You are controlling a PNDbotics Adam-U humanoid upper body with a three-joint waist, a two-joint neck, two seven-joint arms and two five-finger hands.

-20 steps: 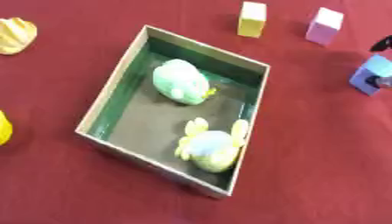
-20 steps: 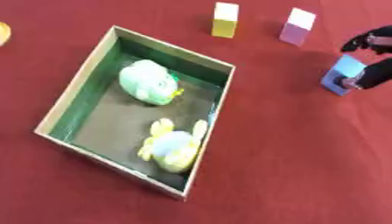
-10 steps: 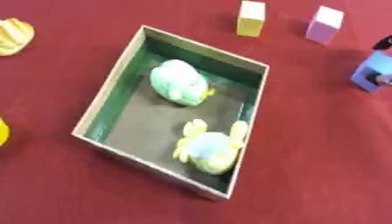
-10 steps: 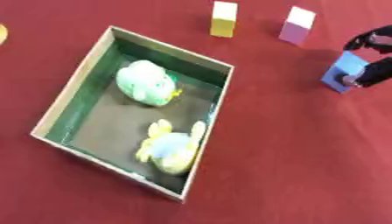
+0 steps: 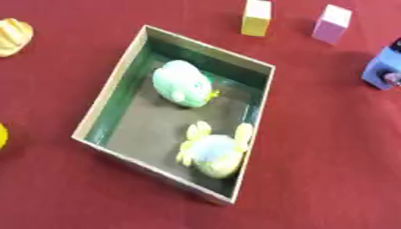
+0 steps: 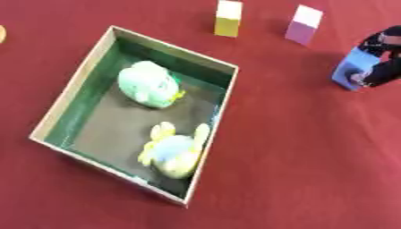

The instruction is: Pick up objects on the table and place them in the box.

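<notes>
Box (image 5: 117,85) holds two soft toys; blue block (image 5: 381,69) at right edge

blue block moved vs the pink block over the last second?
Yes. The blue block, gripped by the right hand, has shifted slightly right and up in view relative to the pink block.

A green-lined cardboard box (image 5: 109,96) sits askew on the red cloth, holding two soft toys: a pale green one (image 5: 181,83) farther in, and a yellow-and-blue one (image 5: 213,151) nearer. Beyond it stand a yellow block (image 5: 256,17) and a pink block (image 5: 332,23). A blue block (image 6: 354,69) is at far right. A cream-yellow object (image 5: 13,36) lies far left.
</notes>
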